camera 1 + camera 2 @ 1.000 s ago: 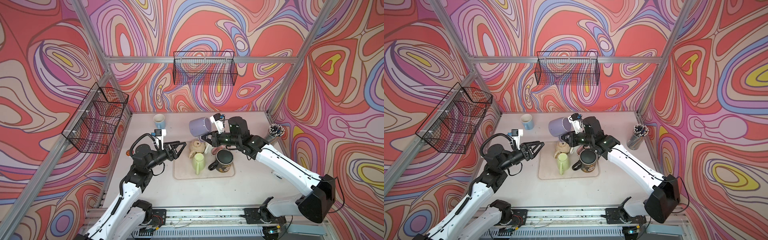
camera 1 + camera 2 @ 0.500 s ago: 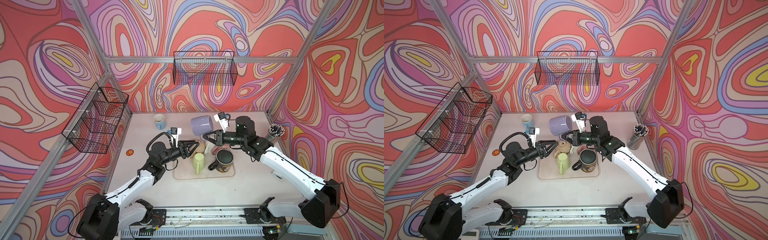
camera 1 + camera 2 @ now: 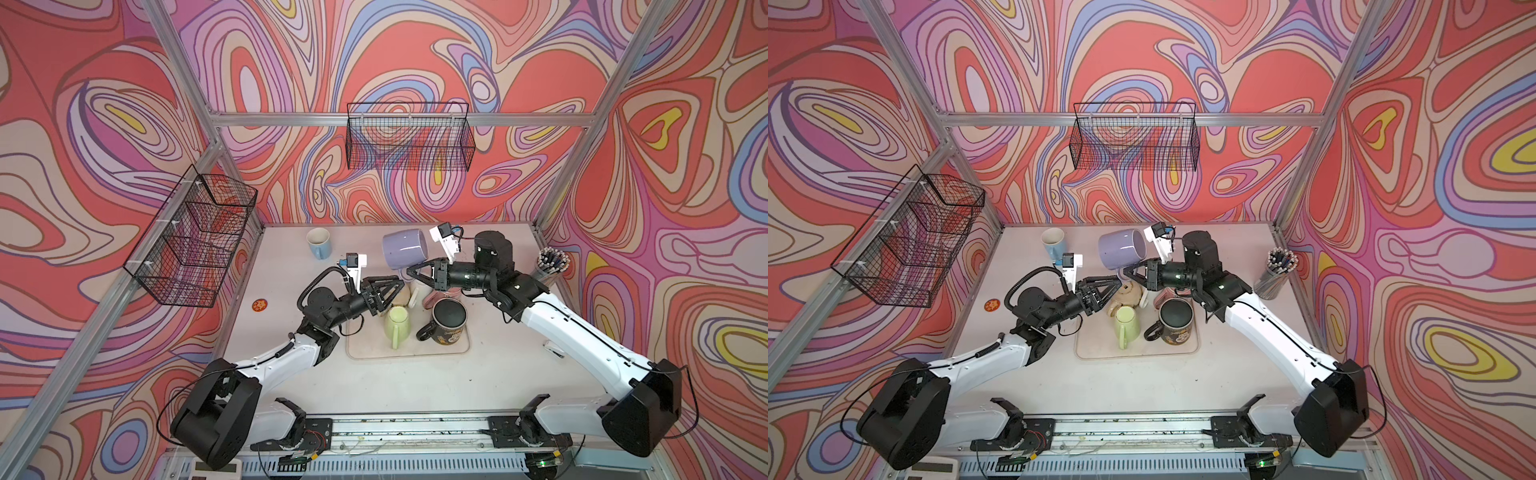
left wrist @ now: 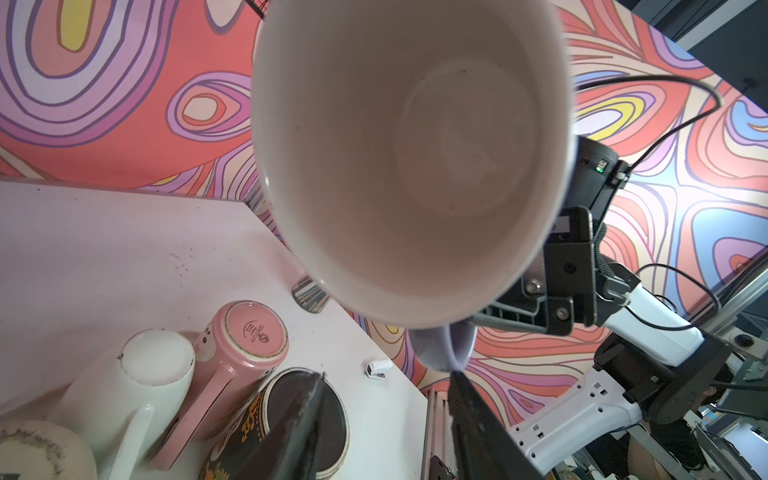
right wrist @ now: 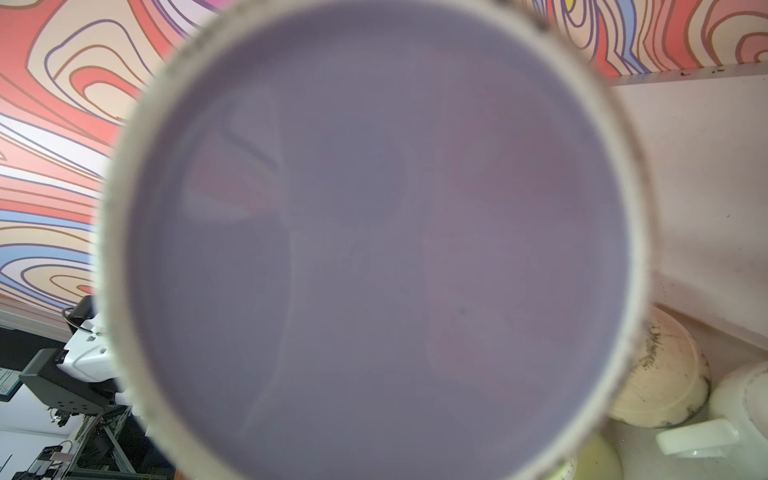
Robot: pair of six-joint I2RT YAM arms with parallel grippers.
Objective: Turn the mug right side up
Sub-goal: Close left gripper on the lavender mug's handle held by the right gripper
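Blue mug (image 3: pixel 319 243): stands mouth up at the back left of the table (image 3: pixel 415 386), well apart from both arms; nothing is near it.
Left gripper (image 3: pixel 397 284): reaches in high from the left, its jaws partly apart and holding nothing. In the left wrist view the fingers (image 4: pixel 307 415) sit just short of the handle (image 4: pixel 442 349), the right-hand one in line with it.
Lavender mug (image 3: pixel 405 249): up in the air above the back edge of the tray (image 3: pixel 409 355), touching nothing below. It lies roughly on its side, the mouth facing left and a little down at the left arm, the base toward the right arm.
Right gripper (image 3: pixel 411 271): nearly closed on the lavender mug at its handle on the underside, carrying it alone.
Tray crowd: the pink mug (image 4: pixel 255 330) is base up and the black mug (image 3: pixel 449 320) is beside it, right under the lift.
Done, I'd say: the mug is picked up and about halfway through its turn.
Left: rotate the mouth upward, perhaps with the left gripper taking the handle, then set it down on a free patch.
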